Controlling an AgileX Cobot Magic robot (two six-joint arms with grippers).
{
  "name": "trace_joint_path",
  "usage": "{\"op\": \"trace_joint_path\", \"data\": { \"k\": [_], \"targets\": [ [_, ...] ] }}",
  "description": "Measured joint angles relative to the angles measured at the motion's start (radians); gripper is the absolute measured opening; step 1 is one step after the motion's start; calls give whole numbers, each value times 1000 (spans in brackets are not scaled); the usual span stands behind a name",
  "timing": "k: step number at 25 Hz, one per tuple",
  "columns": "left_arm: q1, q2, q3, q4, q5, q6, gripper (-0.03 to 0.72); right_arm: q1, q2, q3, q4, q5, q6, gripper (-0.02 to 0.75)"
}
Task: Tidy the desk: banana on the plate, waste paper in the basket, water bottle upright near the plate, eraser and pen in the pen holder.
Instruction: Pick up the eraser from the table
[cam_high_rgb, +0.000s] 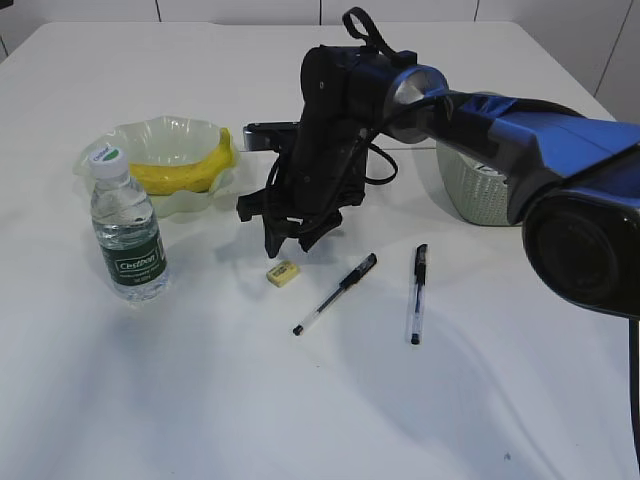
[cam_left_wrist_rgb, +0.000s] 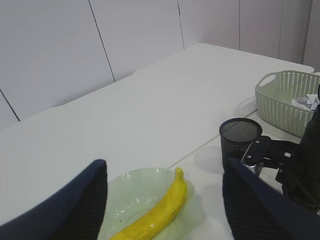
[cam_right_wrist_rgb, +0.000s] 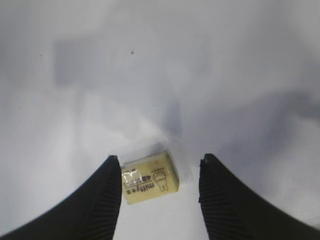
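I'm hovering my right gripper (cam_right_wrist_rgb: 160, 175), jaws spread and empty, over the eraser (cam_right_wrist_rgb: 150, 178); it's lying skewed below my fingers, closer to the left one

Green label on the water bottle (cam_high_rgb: 129, 232) carries white lettering — it reads roughly "Cestbon", though the letters are small and only partly legible in the exterior view. Smaller print under it cannot be read. Something is printed on the bottle's cap (cam_high_rgb: 104, 155), too small to be made out.

On the eraser (cam_right_wrist_rgb: 150, 178), seen upside down in the right wrist view, "miffy" is printed in dark letters beside a small rabbit outline — a short number next to it is blurred, possibly "4B". No other text is seen.
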Motion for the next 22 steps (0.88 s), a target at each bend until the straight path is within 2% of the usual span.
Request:
{"op": "trace_joint_path", "data": {
  "k": [10,16,22],
  "targets": [
    [0,0,0,0,0,0,506,2,0,-8,5,4,0,377],
    [0,0,0,0,0,0,506,36,0,-8,5,6,0,377],
    [0,0,0,0,13,-1,506,43,0,-8,-38,6,0,377]
  ]
}}
